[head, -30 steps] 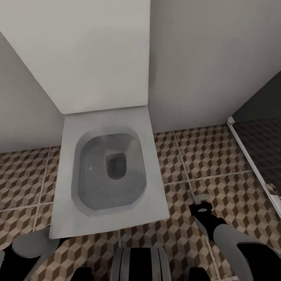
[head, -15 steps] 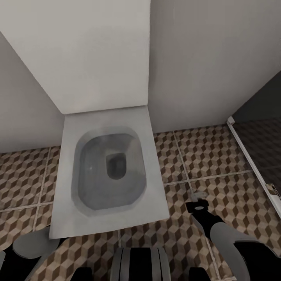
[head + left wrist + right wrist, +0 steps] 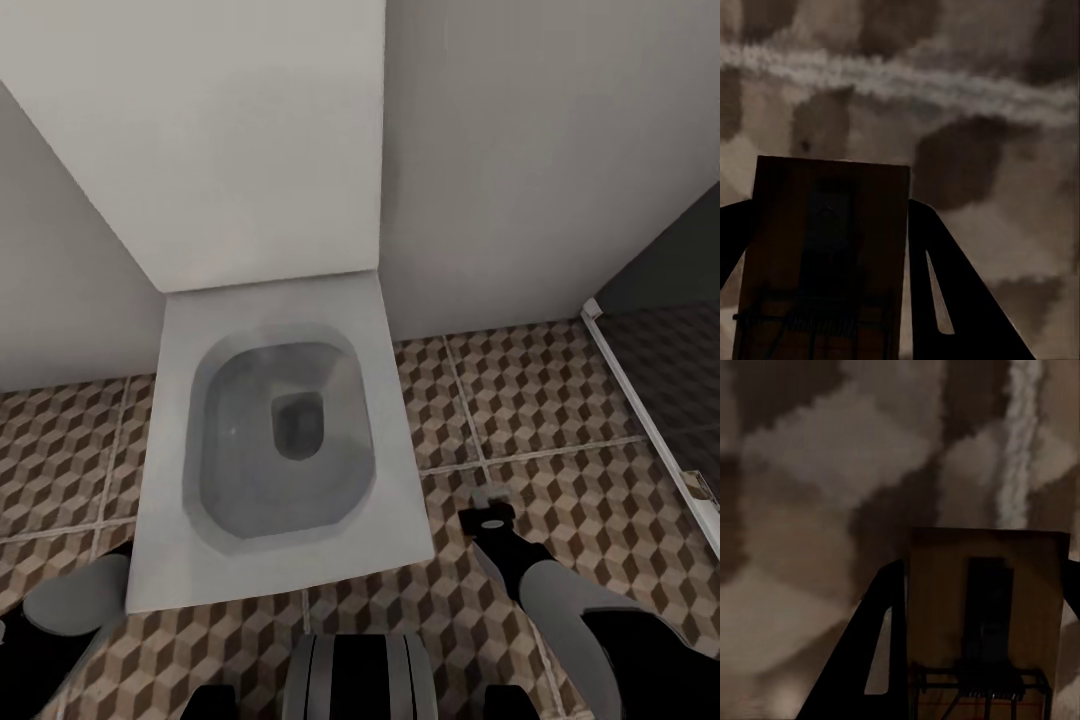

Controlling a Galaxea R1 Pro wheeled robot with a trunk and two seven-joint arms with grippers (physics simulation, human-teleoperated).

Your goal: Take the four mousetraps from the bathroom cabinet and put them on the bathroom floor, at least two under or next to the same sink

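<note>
The left gripper (image 3: pixel 832 300) is closed on a mousetrap (image 3: pixel 825 262), just above the tiled floor (image 3: pixel 967 90). The right gripper (image 3: pixel 979 660) grips another trap (image 3: pixel 982 615) over the floor (image 3: pixel 560 400), beside the white toilet (image 3: pixel 280 440).

Two brown mousetraps — one (image 3: pixel 821 262), another (image 3: pixel 986 619) — above cube-patterned bathroom floor (image 3: pixel 545 395).
</note>
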